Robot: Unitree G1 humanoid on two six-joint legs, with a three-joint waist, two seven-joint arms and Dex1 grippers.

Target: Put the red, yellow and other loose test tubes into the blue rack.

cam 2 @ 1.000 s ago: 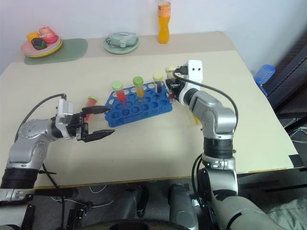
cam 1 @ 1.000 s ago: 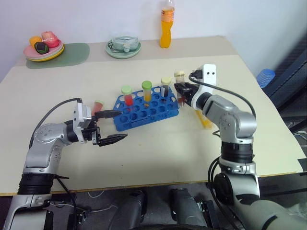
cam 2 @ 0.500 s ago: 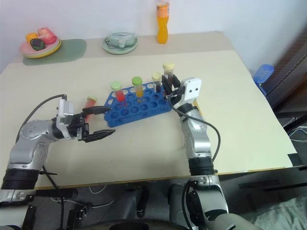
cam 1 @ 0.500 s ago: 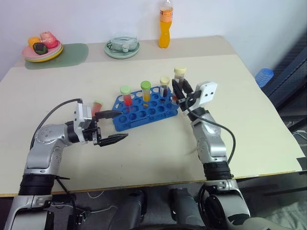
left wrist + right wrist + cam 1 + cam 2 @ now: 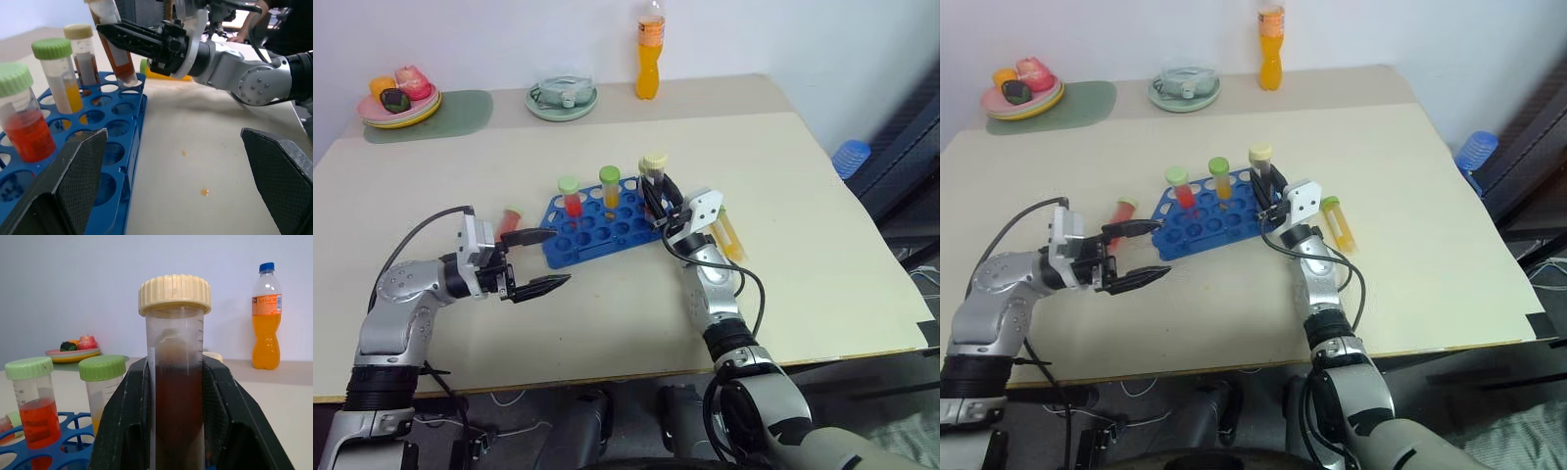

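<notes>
Centre frame: right claw (image 5: pixel 655 196) clamped on brown cream-capped tube (image 5: pixel 177 396), tip over blue rack (image 5: pixel 597 227) corner hole. Best kept upright, lowered straight. Left claw (image 5: pixel 540 259) spread apart, lower left.

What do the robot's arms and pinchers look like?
Both arms are smooth silver-grey metal with black bands at the joints. Each has a white block at the wrist and a thin black cable looping along it. The left gripper and right gripper each have two long black fingers with a fine dotted texture inside.
</notes>
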